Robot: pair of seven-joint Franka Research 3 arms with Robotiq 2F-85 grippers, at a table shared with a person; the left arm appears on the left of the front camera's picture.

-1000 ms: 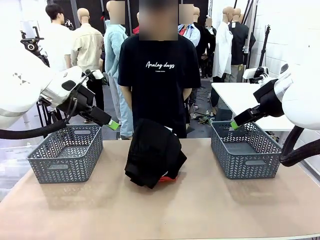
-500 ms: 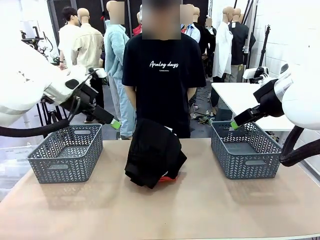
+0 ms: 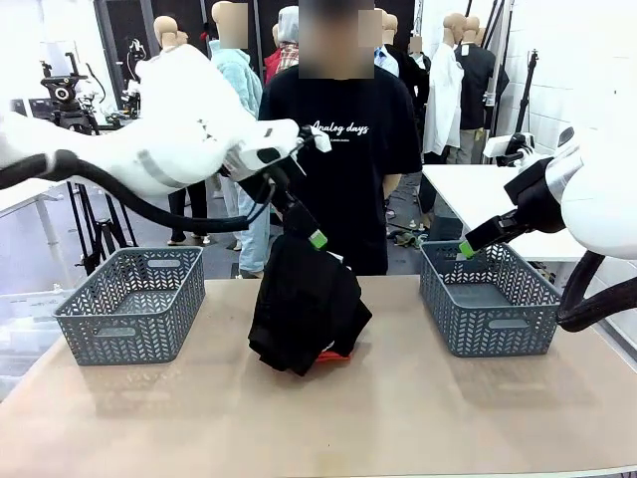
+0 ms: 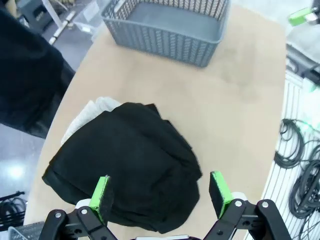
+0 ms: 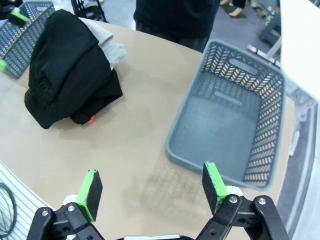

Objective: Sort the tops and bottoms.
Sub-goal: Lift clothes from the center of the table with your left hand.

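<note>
At table centre: I've got one heap (image 3: 289, 334) with tops and bottoms mixed, lying between the two baskets and touching neither.
black bottoms (image 3: 307, 289): on top, covering most of the heap. I can't split the two black pieces apart.
light grey top (image 5: 109, 44): pokes out on the far side from under the black.
orange-red top (image 3: 336, 356): just a sliver at the heap's near right foot, the rest buried.
left gripper (image 4: 161, 194): over the heap's far upper edge, fingers spread wide with nothing between them. I can't tell whether it touches the cloth.
right gripper (image 5: 153, 189): up over the right basket's left rim, fingers spread, gripping nothing.
in the way: left arm (image 3: 189, 139) reaches across the middle, crossing in front of the person (image 3: 348, 189) who stands at the far edge right behind the heap in a black T-shirt lettered "Analog days".
left basket (image 3: 119, 329): grey mesh on the left side of the table, well apart from the heap. I see nothing above its rim, and the floor is mostly hidden from me.
right basket (image 3: 488, 324): same type on the right side, and its grey floor shows bare in the wrist views.
around: tan table (image 3: 418, 418), white side table (image 3: 468, 189) far right, cables (image 4: 300, 165) off the table's edge, camera on a stand (image 3: 62, 90) far left.
</note>
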